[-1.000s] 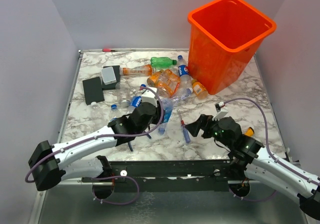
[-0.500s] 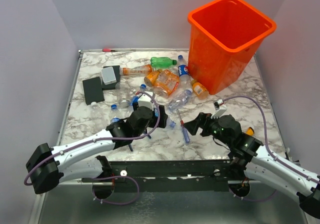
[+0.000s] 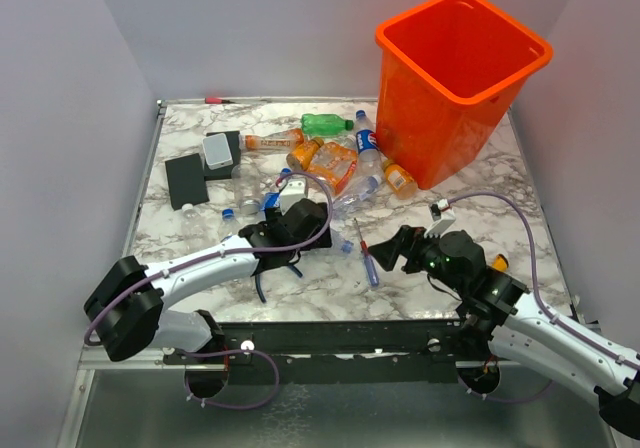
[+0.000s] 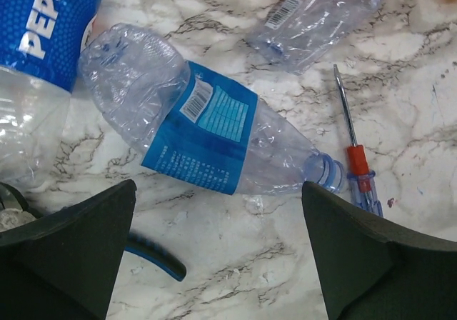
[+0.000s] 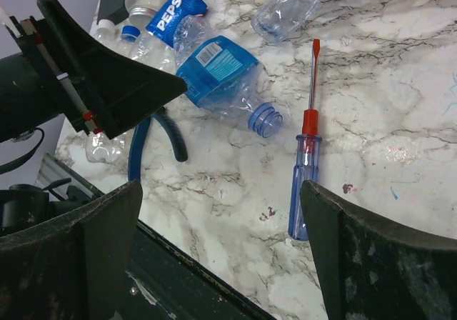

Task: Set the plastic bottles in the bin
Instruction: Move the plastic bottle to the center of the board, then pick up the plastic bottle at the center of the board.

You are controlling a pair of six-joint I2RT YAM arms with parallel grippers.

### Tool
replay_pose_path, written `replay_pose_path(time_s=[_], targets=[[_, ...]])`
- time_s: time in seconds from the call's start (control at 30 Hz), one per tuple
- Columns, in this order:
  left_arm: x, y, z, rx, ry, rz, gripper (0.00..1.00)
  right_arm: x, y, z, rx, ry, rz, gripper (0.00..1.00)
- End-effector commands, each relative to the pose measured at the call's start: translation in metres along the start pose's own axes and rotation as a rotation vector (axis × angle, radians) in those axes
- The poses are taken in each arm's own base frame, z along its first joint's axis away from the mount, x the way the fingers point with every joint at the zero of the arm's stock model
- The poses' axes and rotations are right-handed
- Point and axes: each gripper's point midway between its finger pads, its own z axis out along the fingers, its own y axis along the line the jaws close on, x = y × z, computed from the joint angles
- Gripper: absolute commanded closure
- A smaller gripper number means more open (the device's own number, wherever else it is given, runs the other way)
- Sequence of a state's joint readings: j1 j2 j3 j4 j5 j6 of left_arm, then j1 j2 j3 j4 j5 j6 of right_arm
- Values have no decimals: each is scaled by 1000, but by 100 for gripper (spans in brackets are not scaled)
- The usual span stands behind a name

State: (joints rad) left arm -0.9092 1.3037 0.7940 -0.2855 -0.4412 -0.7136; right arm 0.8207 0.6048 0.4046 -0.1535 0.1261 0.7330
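- Left wrist: my left fingers (image 4: 71, 256) are spread wide and grip nothing. A crushed clear blue-labelled bottle (image 4: 207, 131) lies on the counter (image 4: 235, 263) between them, with its open neck toward the screwdriver (image 4: 360, 181) beside one finger.
- Right wrist: my right fingers (image 5: 78, 256) are also spread and empty. The screwdriver lies between them, and that bottle is ahead to the left, near the pliers (image 5: 153, 138).
- Top: the other bottles (image 3: 335, 163) lie heaped beyond both pairs of fingers. The bin (image 3: 430, 128) stands upright farther ahead, to the right.
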Motion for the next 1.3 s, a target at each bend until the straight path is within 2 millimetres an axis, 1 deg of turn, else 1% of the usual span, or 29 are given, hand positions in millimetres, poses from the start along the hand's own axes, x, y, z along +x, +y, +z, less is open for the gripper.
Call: replay_pose_path(time_s=[0.0, 0.13, 0.2, 0.33, 0.43, 0.53, 0.6, 0.63, 0.73, 0.9, 0.97, 1.03, 1.17, 1.27], targets=[[14, 14, 3, -69, 21, -236, 1, 1, -6, -1, 25, -7, 3, 5], [22, 23, 14, -56, 32, -412, 1, -1, -7, -1, 29, -17, 6, 5], [25, 25, 20, -41, 34, -484, 3, -1, -7, 0, 33, -19, 7, 5], [20, 30, 28, -58, -4, -554, 9, -1, -8, -1, 36, -18, 7, 5], [10, 30, 32, -58, -53, -603, 15, -1, -9, -3, 37, -20, 9, 5], [3, 29, 38, -46, -81, -635, 20, 0, -9, -3, 38, -18, 10, 5], [6, 30, 43, -56, -70, -636, 24, 0, -10, -3, 39, -16, 13, 5], [4, 27, 46, -45, -70, -644, 26, 1, -10, -3, 39, -15, 13, 5], [10, 26, 53, -49, -45, -640, 34, 0, -10, -3, 41, -15, 15, 5], [19, 29, 57, -48, -31, -638, 47, 0, -9, -4, 41, -12, 12, 5], [17, 28, 55, -33, -37, -640, 56, -1, -7, -4, 37, -9, 8, 5], [10, 27, 50, -12, -56, -644, 63, -2, -4, -3, 28, -4, 0, 5], [-18, 20, 28, 63, -130, -648, 72, -9, 11, -4, -22, 4, -30, 5], [-42, 14, 4, 135, -193, -647, 77, -16, 26, -5, -79, 4, -51, 5]])
